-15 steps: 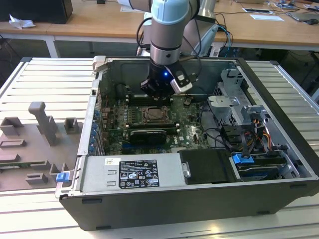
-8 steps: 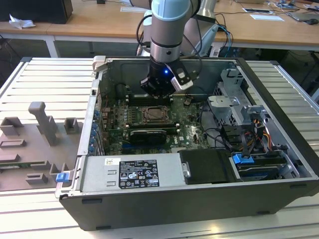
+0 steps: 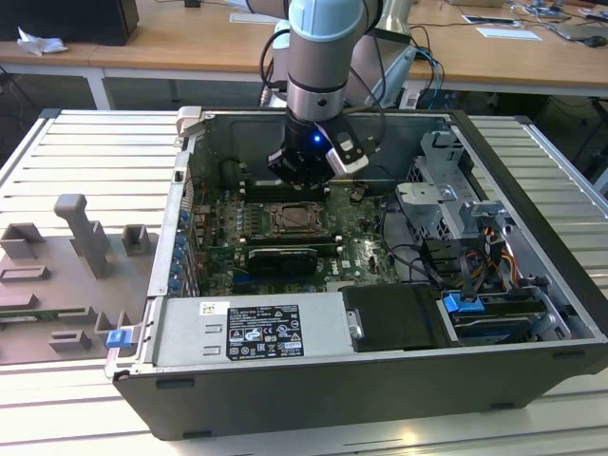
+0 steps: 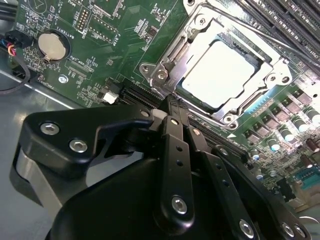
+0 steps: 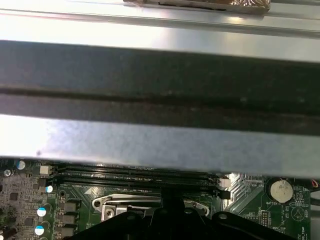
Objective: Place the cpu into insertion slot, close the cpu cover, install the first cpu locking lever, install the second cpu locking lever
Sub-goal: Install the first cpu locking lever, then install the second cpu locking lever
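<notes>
Pale silvery square cpu (image 4: 220, 70) sits in the metal-rimmed insertion slot (image 4: 167, 55) under its silvery windowed cpu cover (image 4: 250, 97), black tool (image 4: 172, 107) fingers pressed together at the socket's edge, lever work apparently unfinished.

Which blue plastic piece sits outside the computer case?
The small blue clip on the grey fixture tray, at the exterior view's left; the larger blue tab sits inside the case.

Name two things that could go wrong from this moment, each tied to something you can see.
1. The gripper is shut with its tips at the edge of the cpu cover; a slip could scrape the green board.
2. The cpu sits in the insertion slot; pressing off-centre might shift it.
</notes>
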Available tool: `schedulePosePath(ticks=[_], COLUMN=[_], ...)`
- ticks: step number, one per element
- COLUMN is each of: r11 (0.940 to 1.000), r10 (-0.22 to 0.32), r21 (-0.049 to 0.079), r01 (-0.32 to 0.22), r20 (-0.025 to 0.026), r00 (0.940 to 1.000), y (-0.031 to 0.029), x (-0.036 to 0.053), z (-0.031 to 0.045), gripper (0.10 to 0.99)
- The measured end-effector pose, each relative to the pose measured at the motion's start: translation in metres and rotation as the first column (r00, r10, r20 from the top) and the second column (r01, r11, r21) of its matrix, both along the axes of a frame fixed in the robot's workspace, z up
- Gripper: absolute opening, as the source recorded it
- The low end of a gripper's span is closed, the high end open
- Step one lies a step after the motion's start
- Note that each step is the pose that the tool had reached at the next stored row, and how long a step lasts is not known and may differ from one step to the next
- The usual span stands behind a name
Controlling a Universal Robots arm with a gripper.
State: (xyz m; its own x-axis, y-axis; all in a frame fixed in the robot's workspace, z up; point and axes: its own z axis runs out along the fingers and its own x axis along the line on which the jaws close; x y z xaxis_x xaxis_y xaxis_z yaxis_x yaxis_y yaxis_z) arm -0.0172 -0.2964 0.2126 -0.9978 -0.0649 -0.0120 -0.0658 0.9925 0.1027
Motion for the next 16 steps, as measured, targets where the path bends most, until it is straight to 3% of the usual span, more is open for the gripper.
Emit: schedulePosePath(ticks=[7, 16], r11=[1.0, 1.0], r10=[0.0, 0.0], r21=[0.0, 0.0], r01=[0.0, 0.0], r20=[0.0, 0.0], r00=[1.0, 1.0], y=[-0.0027, -0.0111], x=[0.0, 0.0], z=[0.0, 0.0], gripper=[0.106, 0.106])
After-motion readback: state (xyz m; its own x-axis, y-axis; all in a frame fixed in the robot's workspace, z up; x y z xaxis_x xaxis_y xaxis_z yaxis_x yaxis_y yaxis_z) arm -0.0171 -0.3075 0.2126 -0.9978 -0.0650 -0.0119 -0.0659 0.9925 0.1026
